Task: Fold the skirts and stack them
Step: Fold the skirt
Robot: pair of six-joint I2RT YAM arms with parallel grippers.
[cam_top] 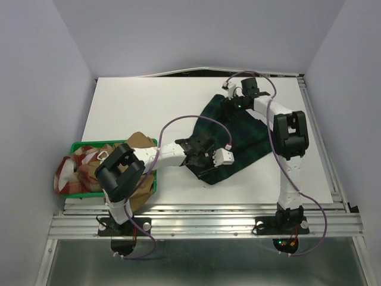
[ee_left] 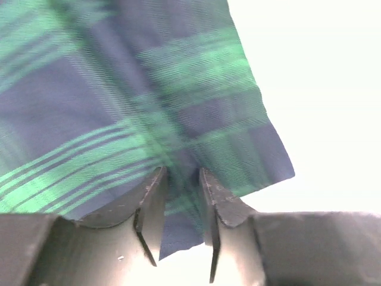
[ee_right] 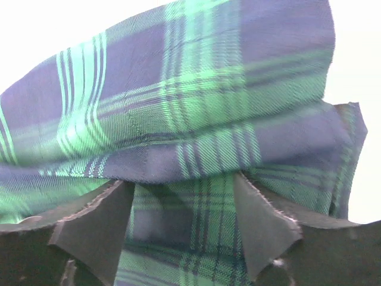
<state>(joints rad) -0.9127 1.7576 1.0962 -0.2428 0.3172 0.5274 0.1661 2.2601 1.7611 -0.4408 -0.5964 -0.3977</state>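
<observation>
A dark green-and-navy tartan skirt [cam_top: 244, 134] lies spread on the white table, right of centre. My left gripper [cam_top: 199, 152] is down on its near-left edge. In the left wrist view the gripper [ee_left: 181, 173] has its jaws partly open, and the hem of the tartan skirt [ee_left: 149, 89] lies loose between them. My right gripper [cam_top: 233, 99] is at the skirt's far corner. In the right wrist view that gripper [ee_right: 181, 182] stands wide, with flat tartan cloth [ee_right: 196, 107] between the fingers and a fold draped over their tips. A red-and-cream checked skirt [cam_top: 76, 170] and a tan-brown skirt [cam_top: 140, 142] sit heaped at the left.
A green plastic tray [cam_top: 89, 145] at the table's near-left corner holds the checked and tan skirts, which spill over its rim. A metal rail [cam_top: 202, 220] runs along the near edge, and white walls enclose the table on three sides.
</observation>
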